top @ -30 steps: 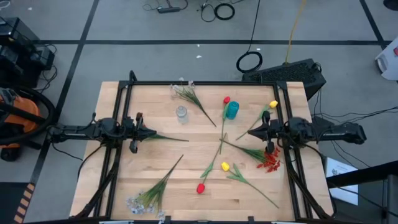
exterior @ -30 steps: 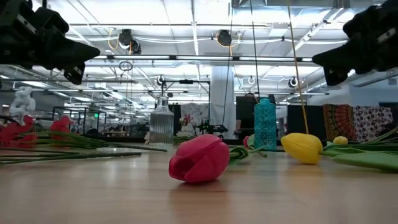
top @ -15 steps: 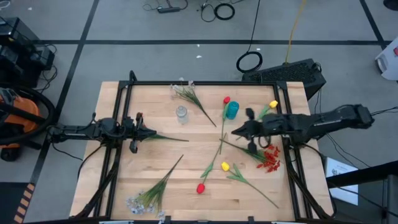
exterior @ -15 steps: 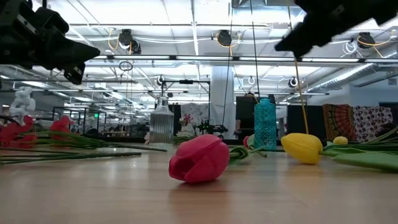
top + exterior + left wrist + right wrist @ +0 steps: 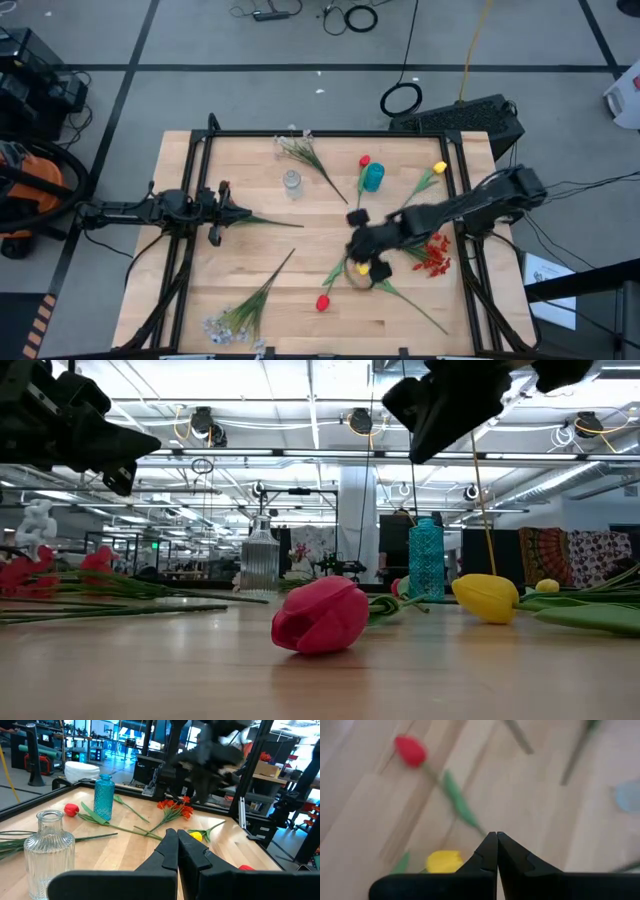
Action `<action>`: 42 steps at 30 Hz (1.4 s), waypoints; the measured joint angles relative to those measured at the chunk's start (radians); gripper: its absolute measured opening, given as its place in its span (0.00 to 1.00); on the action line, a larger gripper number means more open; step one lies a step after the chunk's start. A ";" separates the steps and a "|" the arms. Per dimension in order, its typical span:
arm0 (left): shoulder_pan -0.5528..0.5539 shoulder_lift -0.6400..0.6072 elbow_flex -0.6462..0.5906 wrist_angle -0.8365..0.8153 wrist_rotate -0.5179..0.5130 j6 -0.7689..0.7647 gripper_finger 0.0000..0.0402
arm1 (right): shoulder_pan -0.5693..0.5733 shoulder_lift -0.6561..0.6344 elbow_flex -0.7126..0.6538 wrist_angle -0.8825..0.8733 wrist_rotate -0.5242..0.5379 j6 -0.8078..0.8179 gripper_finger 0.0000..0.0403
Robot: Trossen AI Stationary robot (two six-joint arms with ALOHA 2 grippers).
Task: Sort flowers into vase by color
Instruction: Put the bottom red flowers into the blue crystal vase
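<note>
Green-stemmed flowers lie scattered flat on the wooden table: a red tulip [image 5: 323, 302] near the front, a yellow tulip [image 5: 444, 861] beside it, a red spray [image 5: 435, 258] at the right, and pale wispy sprays [image 5: 230, 322] at the front left. A clear glass vase [image 5: 291, 183] and a teal vase [image 5: 373, 177] stand upright toward the far side. My right gripper [image 5: 355, 250] hangs shut above the yellow tulip, slanting down, clear of everything. My left gripper [image 5: 247, 214] is shut and level at the left edge, holding nothing.
A second red tulip [image 5: 364, 160] and a second yellow tulip [image 5: 440, 168] lie by the teal vase, and another pale spray [image 5: 300, 152] lies at the far side. Loose green stems [image 5: 275, 222] cross the middle. A black frame rail [image 5: 330, 133] borders the table.
My right gripper has swung from its place at the table's right edge toward the middle and the near edge. It has sunk a little and tipped from level to slanting down, and it stays shut. It now hangs over the yellow tulip. No flower has moved.
</note>
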 joint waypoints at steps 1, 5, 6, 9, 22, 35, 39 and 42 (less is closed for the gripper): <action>0.000 0.000 0.000 0.000 0.000 0.000 0.00 | 0.014 0.039 0.039 -0.033 -0.001 -0.017 0.00; 0.000 0.000 0.000 0.000 0.000 0.000 0.00 | 0.058 0.183 0.170 -0.121 0.000 -0.094 0.00; 0.000 0.000 0.000 0.000 0.000 0.000 0.00 | 0.065 0.214 0.197 -0.124 0.001 -0.107 0.00; 0.000 0.000 0.000 0.000 0.000 0.000 0.00 | 0.084 0.296 0.259 -0.126 0.003 -0.167 0.01; 0.000 0.000 0.000 0.000 0.000 0.000 0.00 | 0.085 0.532 0.395 -0.157 0.001 -0.334 0.24; 0.000 0.000 0.000 0.000 0.000 0.000 0.00 | 0.043 0.595 0.398 -0.158 -0.026 -0.288 0.12; 0.000 0.000 0.000 0.000 0.000 0.000 0.00 | 0.020 0.579 0.395 -0.152 -0.015 -0.287 0.03; 0.000 0.000 0.000 0.000 0.000 0.000 0.00 | -0.003 0.558 0.391 -0.163 0.020 -0.257 0.01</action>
